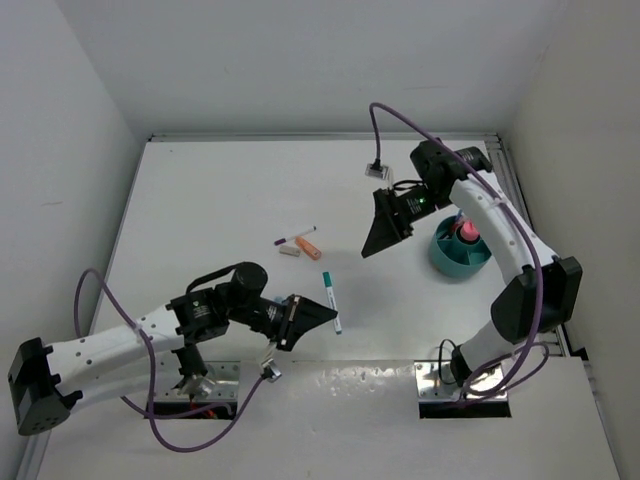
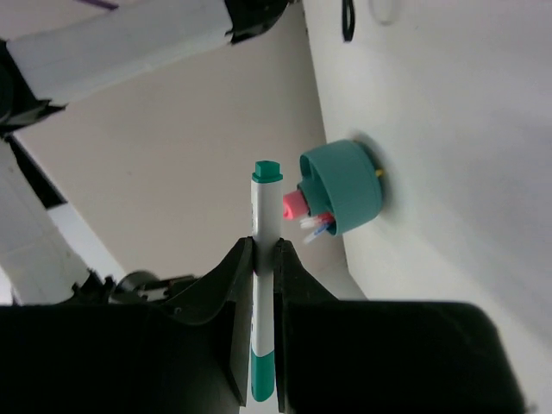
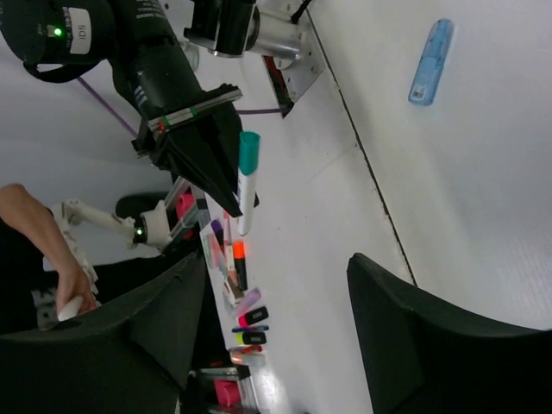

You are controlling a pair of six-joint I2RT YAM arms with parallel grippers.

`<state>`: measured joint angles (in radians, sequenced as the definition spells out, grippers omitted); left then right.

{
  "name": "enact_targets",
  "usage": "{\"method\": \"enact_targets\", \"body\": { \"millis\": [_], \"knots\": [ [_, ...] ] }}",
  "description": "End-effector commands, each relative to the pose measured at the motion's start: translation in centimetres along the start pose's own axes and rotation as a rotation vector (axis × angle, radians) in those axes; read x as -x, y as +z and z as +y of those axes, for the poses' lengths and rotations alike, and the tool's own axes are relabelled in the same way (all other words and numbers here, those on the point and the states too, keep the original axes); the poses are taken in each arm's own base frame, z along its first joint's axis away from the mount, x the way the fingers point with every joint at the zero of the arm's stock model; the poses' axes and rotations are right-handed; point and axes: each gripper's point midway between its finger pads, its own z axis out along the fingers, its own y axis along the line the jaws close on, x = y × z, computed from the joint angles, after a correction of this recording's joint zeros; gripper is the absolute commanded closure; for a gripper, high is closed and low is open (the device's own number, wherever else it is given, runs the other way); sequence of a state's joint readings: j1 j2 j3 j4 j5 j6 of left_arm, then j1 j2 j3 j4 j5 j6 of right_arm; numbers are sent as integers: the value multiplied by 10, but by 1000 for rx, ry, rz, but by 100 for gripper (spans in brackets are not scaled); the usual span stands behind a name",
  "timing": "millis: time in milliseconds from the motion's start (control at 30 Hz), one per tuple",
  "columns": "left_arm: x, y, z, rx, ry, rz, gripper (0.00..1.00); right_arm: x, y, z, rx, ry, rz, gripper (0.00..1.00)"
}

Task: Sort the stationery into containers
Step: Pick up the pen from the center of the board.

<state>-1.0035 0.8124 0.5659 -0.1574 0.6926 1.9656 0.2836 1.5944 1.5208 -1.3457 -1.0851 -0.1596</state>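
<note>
My left gripper is shut on a teal and white pen. In the left wrist view the pen runs between the fingers, its teal cap sticking out past the tips. The round teal container stands at the right with a pink marker in it. In the left wrist view the container shows the pink marker and thin pens inside. My right gripper hangs open and empty left of the container. A purple-tipped pen, an orange stick and a beige eraser lie mid-table.
A blue translucent stick lies on the table in the right wrist view. Beyond the near table edge a tray holds several spare markers, and a person's hand is beside it. White walls close the left, back and right sides.
</note>
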Motion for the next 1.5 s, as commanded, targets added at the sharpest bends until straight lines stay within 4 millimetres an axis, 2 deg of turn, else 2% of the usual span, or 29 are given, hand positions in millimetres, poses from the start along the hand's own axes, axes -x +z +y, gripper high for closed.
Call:
{"method": "enact_targets", "body": {
  "millis": [0, 267, 400, 567, 667, 700, 900, 1067, 1133, 1267, 1300, 1333, 1400, 1467],
  "knots": [
    [25, 5, 31, 51, 480, -105, 100, -2, 7, 18, 44, -99, 40, 35],
    [30, 16, 40, 79, 523, -154, 100, -25, 40, 22, 71, -153, 225, 41],
    [32, 18, 45, 88, 535, -165, 100, -30, 56, 19, 93, -135, 276, 41],
    [32, 20, 46, 81, 540, -162, 100, -31, 65, 24, 114, -139, 304, 42],
    [30, 20, 46, 75, 542, -157, 100, -30, 68, 29, 131, -146, 310, 48],
    [30, 20, 46, 74, 543, -154, 100, -32, 69, 31, 134, -149, 316, 53],
    [24, 20, 41, 47, 534, -127, 100, -52, 73, 39, 148, -175, 380, 72],
    [23, 20, 39, 42, 530, -116, 100, -58, 73, 41, 143, -182, 404, 68],
    [22, 20, 39, 39, 530, -112, 100, -58, 73, 42, 143, -182, 404, 73],
    [20, 19, 37, 31, 522, -102, 100, -59, 73, 41, 144, -182, 409, 91],
    [20, 18, 37, 30, 523, -99, 100, -58, 73, 41, 144, -181, 408, 99],
    [19, 18, 35, 31, 518, -97, 100, -58, 72, 41, 140, -188, 408, 100],
    [19, 16, 38, 50, 493, -83, 63, -55, 68, 39, 130, -184, 395, 100],
    [14, 12, 39, 64, 458, -57, 14, -46, 58, 36, 114, -169, 354, 100]
  ]
}}
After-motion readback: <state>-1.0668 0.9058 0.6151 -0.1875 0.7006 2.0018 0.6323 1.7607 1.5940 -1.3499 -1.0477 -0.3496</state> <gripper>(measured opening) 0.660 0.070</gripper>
